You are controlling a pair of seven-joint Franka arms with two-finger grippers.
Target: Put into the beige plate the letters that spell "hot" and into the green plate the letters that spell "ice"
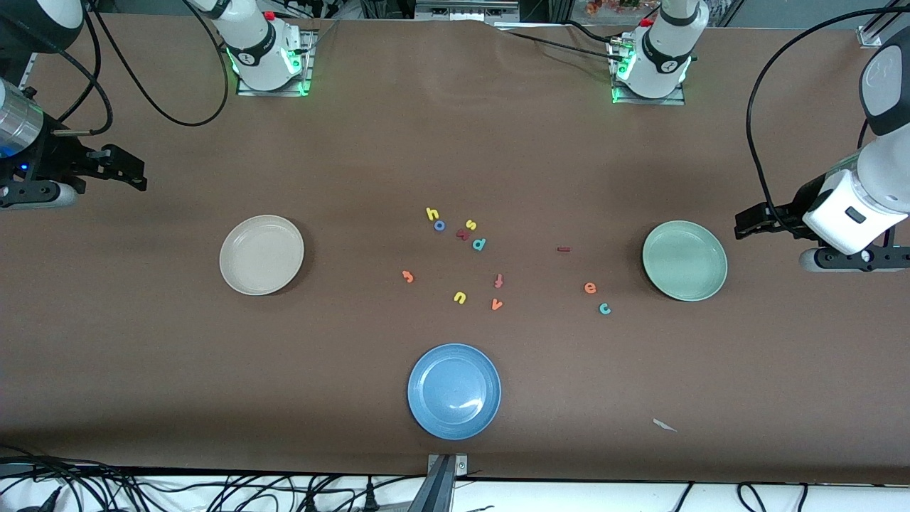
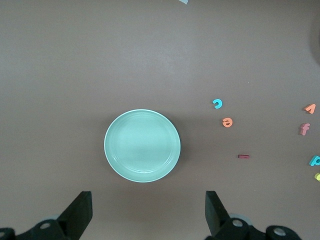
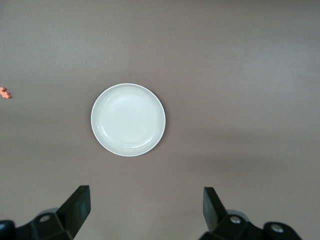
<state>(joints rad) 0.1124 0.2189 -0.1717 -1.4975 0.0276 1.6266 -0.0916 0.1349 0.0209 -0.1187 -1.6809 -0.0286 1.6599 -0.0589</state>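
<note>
Both wide-open and empty, the left gripper (image 1: 743, 226) hangs past the green plate (image 1: 684, 260), whose e (image 1: 590, 288), c (image 1: 604, 308) and i (image 1: 564, 249) lie toward the table's middle, while the right gripper (image 1: 135, 174) waits by the beige plate (image 1: 261, 254)

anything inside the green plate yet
No. The green plate shows only its bare pale inside, in the front and left wrist views. The orange "e", teal "c" and dark red "i" lie on the table beside it. Nothing covers it.

A robotics lab: two arm bases (image 1: 266, 53) bolted to a brown-covered desk (image 1: 455, 142), loose cables (image 1: 213, 491) trailing along its 6 o'clock edge.
</note>
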